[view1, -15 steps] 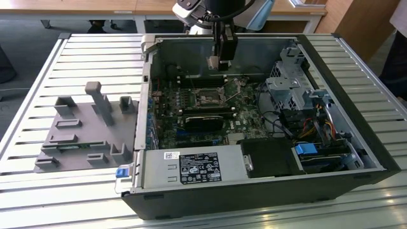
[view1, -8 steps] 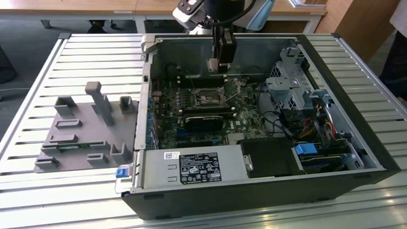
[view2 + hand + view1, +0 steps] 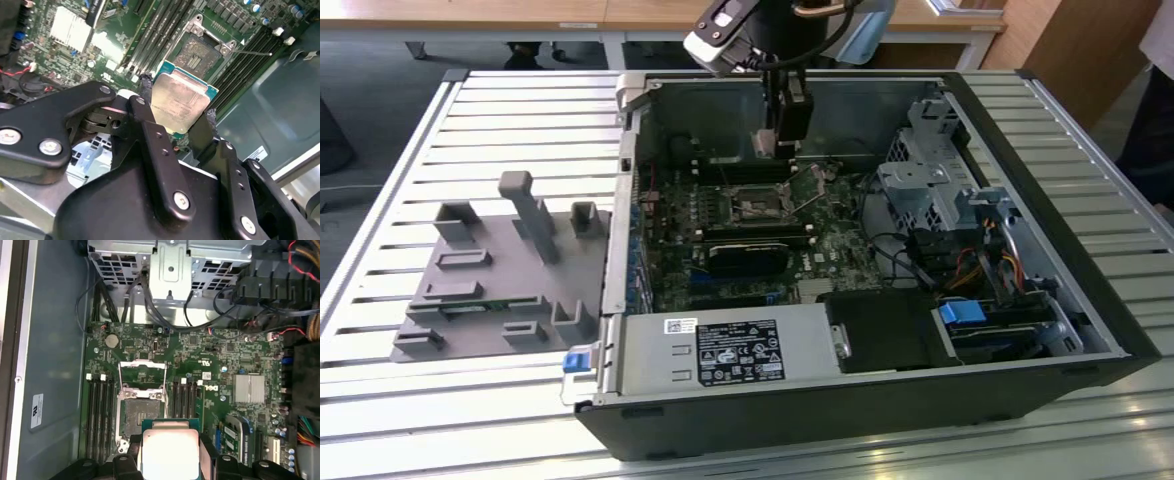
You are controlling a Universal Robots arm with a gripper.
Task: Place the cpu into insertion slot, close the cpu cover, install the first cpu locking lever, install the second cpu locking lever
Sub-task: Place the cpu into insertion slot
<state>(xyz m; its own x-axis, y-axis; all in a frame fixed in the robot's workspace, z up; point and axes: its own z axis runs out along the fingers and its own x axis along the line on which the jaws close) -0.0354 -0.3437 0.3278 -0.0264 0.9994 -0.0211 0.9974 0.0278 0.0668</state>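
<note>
Silver cpu (image 3: 182, 97) in end effector (image 3: 177, 102); cpu cover (image 3: 143, 363) raised open.

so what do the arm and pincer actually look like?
Pincer: matte black, two slim angular fingers on bar linkages, silver screw heads at the pivots. In the exterior view the wrist is dark, carrying a silver-and-black camera block, with a cable looped above it.

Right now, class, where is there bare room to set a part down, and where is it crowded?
Free: slatted table beyond the grey fixture, on the exterior view's left. Crowded: inside the case, around the insertion slot, near the gripper holding the cpu.
</note>
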